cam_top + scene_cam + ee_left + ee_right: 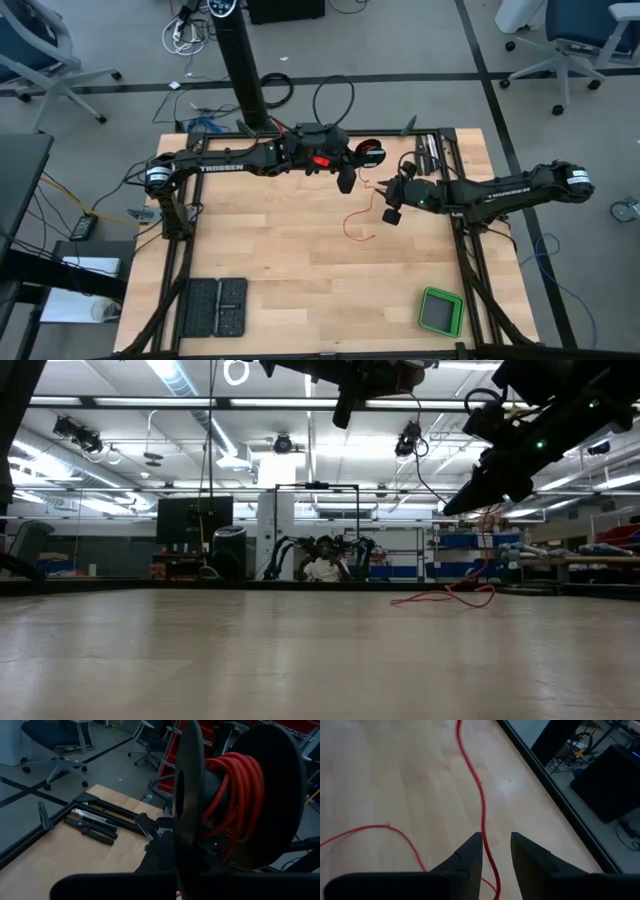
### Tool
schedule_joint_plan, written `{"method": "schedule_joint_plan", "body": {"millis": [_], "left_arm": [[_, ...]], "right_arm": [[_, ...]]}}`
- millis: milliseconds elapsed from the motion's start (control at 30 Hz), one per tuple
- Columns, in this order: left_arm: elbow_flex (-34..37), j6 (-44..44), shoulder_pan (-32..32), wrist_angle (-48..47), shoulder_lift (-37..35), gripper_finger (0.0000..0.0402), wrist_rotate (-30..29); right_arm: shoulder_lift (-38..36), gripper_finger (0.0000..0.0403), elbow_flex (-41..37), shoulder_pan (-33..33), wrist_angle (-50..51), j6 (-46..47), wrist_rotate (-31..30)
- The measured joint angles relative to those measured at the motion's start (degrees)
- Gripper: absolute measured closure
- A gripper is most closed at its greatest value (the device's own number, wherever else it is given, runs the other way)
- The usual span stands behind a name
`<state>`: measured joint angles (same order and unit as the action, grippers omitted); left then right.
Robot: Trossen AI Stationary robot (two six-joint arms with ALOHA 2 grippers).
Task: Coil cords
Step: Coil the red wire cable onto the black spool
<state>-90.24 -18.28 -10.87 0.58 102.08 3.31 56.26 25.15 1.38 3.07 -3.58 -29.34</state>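
A black spool (371, 153) wound with red-orange cord (235, 795) hangs over the table's far middle, and my left gripper (352, 158) is shut on it. From there the thin cord (357, 222) runs down to the table, where it lies in loose curves (450, 597). My right gripper (392, 213) hovers above the table to the right of the spool, slanting down and open. One strand of the cord (481, 800) passes between its two fingertips (495, 852), close to one finger. A second strand (370, 827) curves over the wood beside it. My left gripper holds the spool by its near flange (186, 835), which stands edge-on in the left wrist view and runs down between the fingers. The gripper's own body hides the place of contact. The spool hangs clear of the table with its axis about level.
A green-framed box (440, 312) sits at the near right and a black pad (213, 305) at the near left. Pliers and other tools (92, 827) lie at the far right edge. A black post (245, 70) rises behind the table. A person (325, 568) sits far back.
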Motion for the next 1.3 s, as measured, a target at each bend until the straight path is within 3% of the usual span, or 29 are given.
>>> {"method": "schedule_joint_plan", "body": {"millis": [167,333,567,700,833,1033,1300], "left_arm": [[0.00,0.02,0.00,0.11,0.00,0.0401,0.00],[0.00,0.00,0.00,-1.08,0.00,0.0401,0.00],[0.02,0.75,0.00,-3.23,0.00,0.0401,1.95],[0.02,6.08,0.00,-7.89,0.00,0.0401,5.56],[0.02,12.90,0.00,-16.11,0.00,0.0401,5.34],[0.02,20.08,0.00,-27.23,0.00,0.0401,-1.00],[0.02,24.30,-0.02,-36.74,0.02,0.0401,-16.10]], "right_arm": [[2.32,0.0332,0.00,0.95,-0.90,-0.20,0.08],[3.16,0.0393,0.00,1.13,-0.03,-0.57,-0.37],[0.70,0.0400,0.00,2.61,5.95,1.31,-7.19],[-3.55,0.0401,0.00,5.19,7.95,2.48,-11.09],[-9.00,0.0402,0.00,8.10,5.81,2.32,-13.05],[-16.21,0.0402,0.00,10.61,-0.09,-2.92,-12.46],[-21.57,0.0402,0.02,10.75,-9.83,-4.53,-8.30]]}}
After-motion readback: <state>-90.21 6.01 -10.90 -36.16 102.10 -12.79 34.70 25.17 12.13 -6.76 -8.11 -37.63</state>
